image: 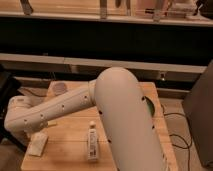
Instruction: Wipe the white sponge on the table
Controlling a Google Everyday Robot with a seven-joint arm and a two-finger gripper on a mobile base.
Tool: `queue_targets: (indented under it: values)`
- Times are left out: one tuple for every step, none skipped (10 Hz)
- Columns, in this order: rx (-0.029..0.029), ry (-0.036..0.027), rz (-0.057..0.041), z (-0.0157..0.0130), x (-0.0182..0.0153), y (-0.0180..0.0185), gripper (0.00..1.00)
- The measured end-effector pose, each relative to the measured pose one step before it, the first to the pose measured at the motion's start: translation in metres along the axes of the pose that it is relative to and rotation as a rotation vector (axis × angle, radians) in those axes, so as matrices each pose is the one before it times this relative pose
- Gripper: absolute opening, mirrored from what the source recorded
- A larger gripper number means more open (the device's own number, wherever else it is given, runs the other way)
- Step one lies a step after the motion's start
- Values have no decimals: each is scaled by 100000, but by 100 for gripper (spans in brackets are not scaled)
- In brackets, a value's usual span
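The white sponge (37, 144) lies flat near the front left corner of the light-wood table (65, 152). My white arm (115, 115) reaches across the table from the right to the left edge. Its gripper (29, 134) is at the arm's left end, just above and behind the sponge, mostly hidden by the wrist. I cannot tell whether it touches the sponge.
A white bottle (92, 143) stands upright near the table's front middle. A cup (60, 87) stands at the back left, partly behind the arm. A black stand (7, 87) is off the left edge. Cables (176, 131) lie on the floor at right.
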Motion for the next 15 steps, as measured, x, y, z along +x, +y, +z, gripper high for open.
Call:
queue_targets:
  values:
    - [2221,-60,-3525,225,80,-1075,80]
    - [1994,-836,-2229,862,-209,-659,80]
    - [903,-986,-651,759,-191,-149,80]
    - [1161,-1591,-25,909,-336,-133,80]
    - [1461,-2286,807,1000,-391,88,80]
    - [865,-1688,703,853,-197,200,80]
    - [1605,-2975,1217,1440,-350,201,80]
    - [1883,-2988,1148,1556,-440,27,80]
    - [358,-979,340,1125,-14,267,80]
    - [-750,1139,-1491,655,131,-166,80]
    - [-211,862,-330,148,86,-19,80]
    - [-19,28,24,-6,11,13,78]
    - [-34,42,133,-46,21,86,66]
    - [74,-16,-101,-84,-21,-84,57]
    - [-242,39,87,-98,19,124,49]
